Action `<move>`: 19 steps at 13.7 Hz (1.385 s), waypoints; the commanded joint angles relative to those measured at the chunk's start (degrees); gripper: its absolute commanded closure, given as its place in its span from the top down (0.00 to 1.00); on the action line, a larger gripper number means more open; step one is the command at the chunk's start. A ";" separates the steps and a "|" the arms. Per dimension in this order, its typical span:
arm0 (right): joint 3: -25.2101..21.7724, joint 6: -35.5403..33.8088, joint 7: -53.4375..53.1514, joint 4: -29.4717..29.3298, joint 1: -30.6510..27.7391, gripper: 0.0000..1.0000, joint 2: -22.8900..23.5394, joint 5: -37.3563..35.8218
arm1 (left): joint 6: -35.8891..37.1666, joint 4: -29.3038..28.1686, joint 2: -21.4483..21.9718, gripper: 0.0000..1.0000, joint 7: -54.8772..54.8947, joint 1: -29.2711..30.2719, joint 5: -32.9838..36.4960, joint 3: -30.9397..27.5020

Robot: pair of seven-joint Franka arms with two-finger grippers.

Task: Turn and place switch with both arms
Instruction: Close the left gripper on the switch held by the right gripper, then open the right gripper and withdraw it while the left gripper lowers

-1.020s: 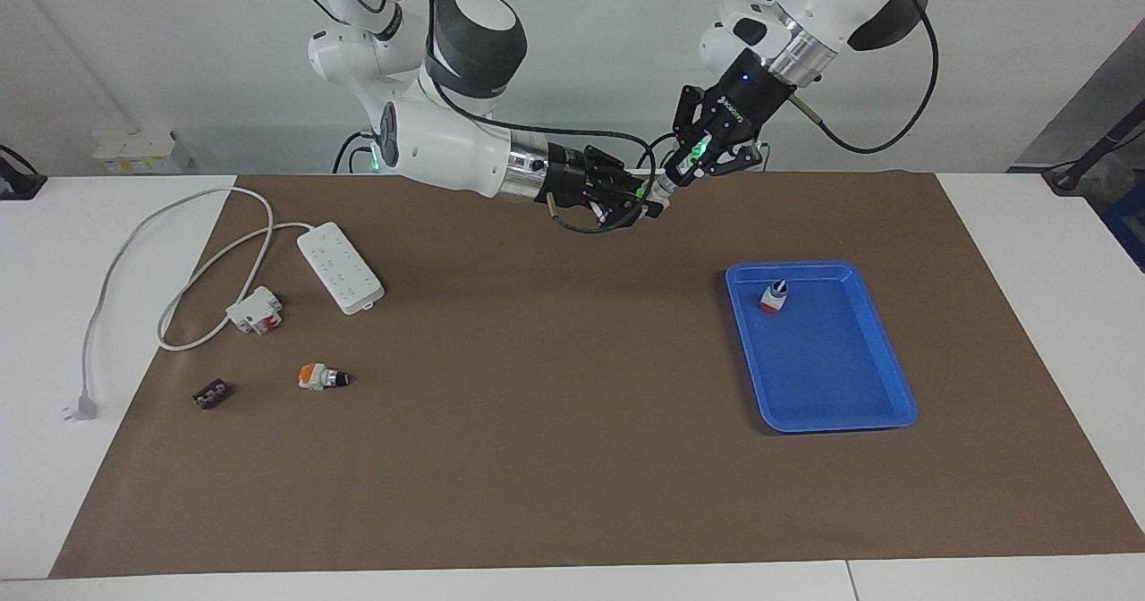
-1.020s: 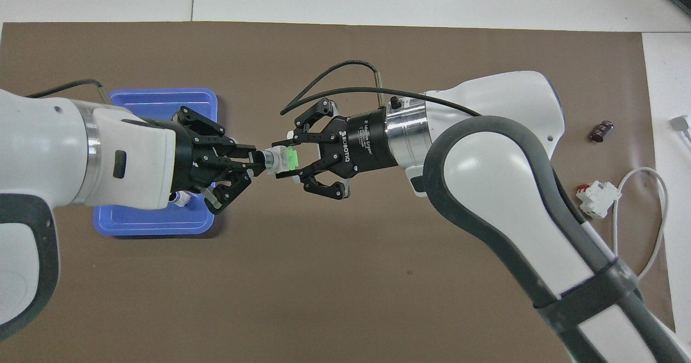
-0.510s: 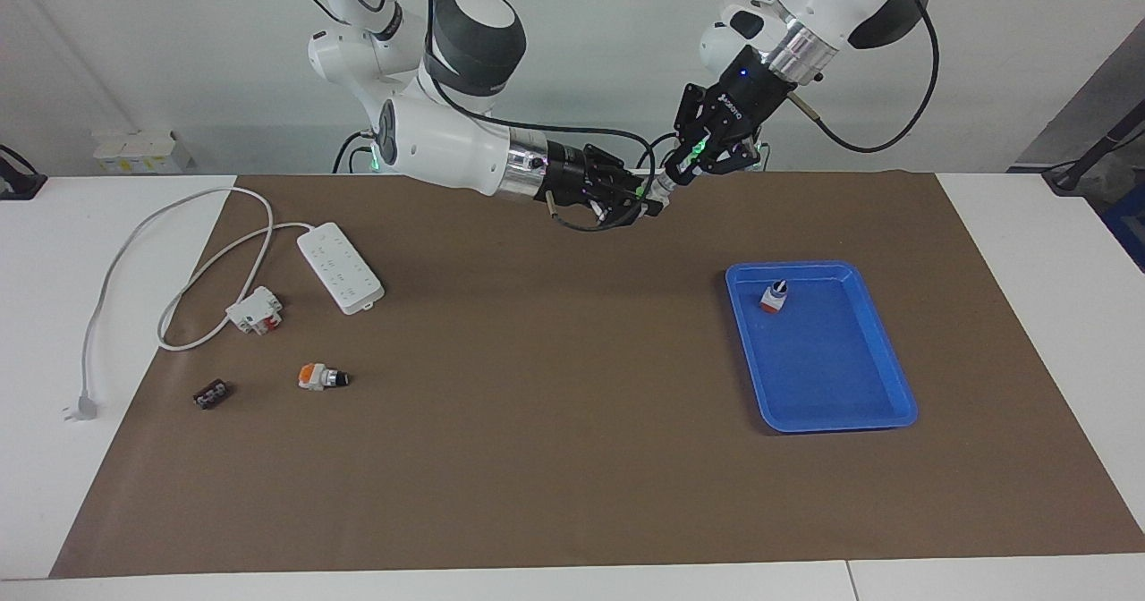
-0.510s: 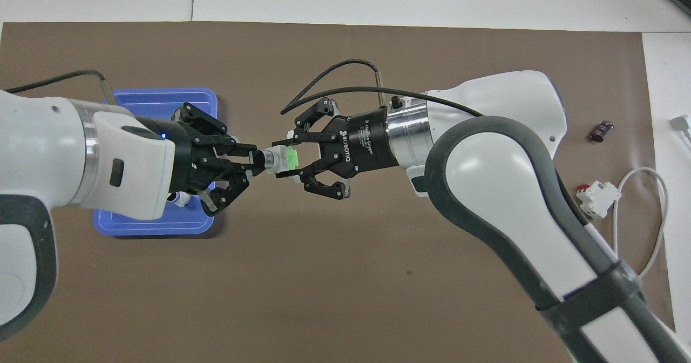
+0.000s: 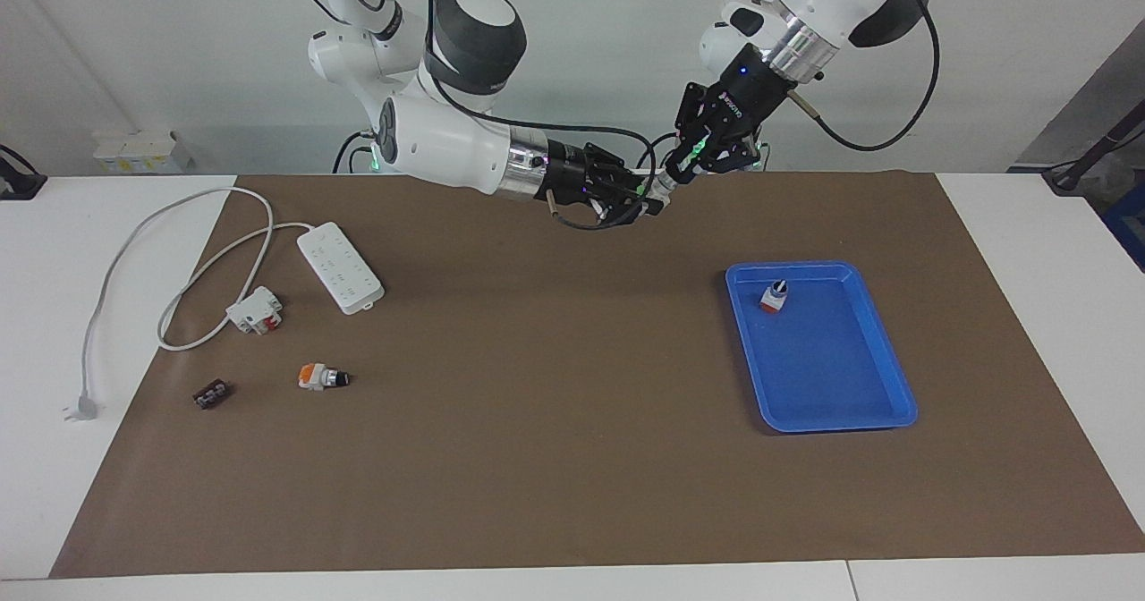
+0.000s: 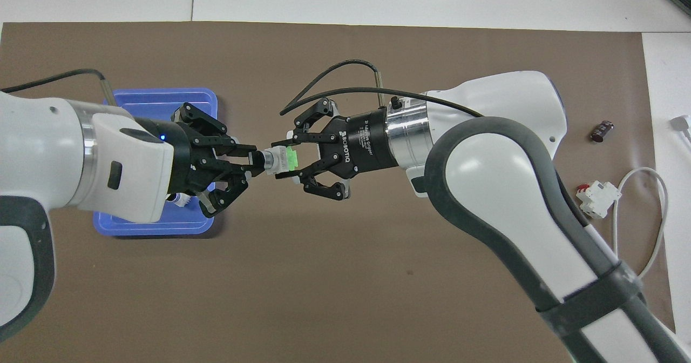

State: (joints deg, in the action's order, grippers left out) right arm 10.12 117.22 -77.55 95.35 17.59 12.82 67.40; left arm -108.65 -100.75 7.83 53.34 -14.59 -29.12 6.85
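The switch (image 6: 280,159), white with a green block, is held in the air between both grippers, over the brown mat's middle near the robots' edge. My right gripper (image 6: 285,161) is shut on its white body at the green end. My left gripper (image 6: 252,164) is shut on its black knob end. In the facing view the switch (image 5: 658,187) sits between the right gripper (image 5: 640,198) and the left gripper (image 5: 677,172), well above the mat.
A blue tray (image 5: 859,404) toward the left arm's end holds an orange-ended switch (image 5: 775,297). Toward the right arm's end lie another orange-ended switch (image 5: 322,376), a white-and-red block (image 5: 255,309), a power strip (image 5: 340,266) and a small black part (image 5: 211,394).
My left wrist has rolled about its axis while gripping the knob end. Both grippers and the switch have stayed at the same height. The right gripper keeps its hold.
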 commanded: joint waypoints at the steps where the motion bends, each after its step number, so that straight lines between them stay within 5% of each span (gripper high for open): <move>1: 0.61 0.47 -1.47 -0.08 -0.62 1.00 0.10 -1.57 | 1.69 0.29 1.22 0.00 0.80 -0.26 -0.41 -0.08; 8: 0.25 -1.02 -1.55 1.85 -1.94 1.00 -4.02 -3.84 | 0.29 -1.73 1.92 0.00 1.06 0.35 0.29 -0.43; 10: 0.17 -5.83 -1.03 2.12 -3.78 1.00 -6.40 -9.45 | -3.21 -5.84 3.41 0.00 1.84 0.44 1.86 -0.44; 13: 0.17 -9.81 -0.33 1.94 -4.84 1.00 -10.35 -28.05 | -7.79 -11.47 4.82 0.00 4.30 0.62 10.11 -0.44; 15: 0.08 -12.09 7.62 1.94 -6.68 1.00 -12.46 -37.22 | -9.20 -13.33 3.95 0.00 7.46 2.19 16.69 -0.35; 19: -0.10 -12.11 33.54 1.59 -14.76 1.00 -12.91 -42.16 | -12.89 -14.66 0.09 0.00 18.27 8.17 23.37 -0.44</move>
State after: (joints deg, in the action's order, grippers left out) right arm 9.76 105.18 -55.08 95.92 6.55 0.52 27.53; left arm -118.55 -114.41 9.17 67.52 -8.78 -9.66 6.08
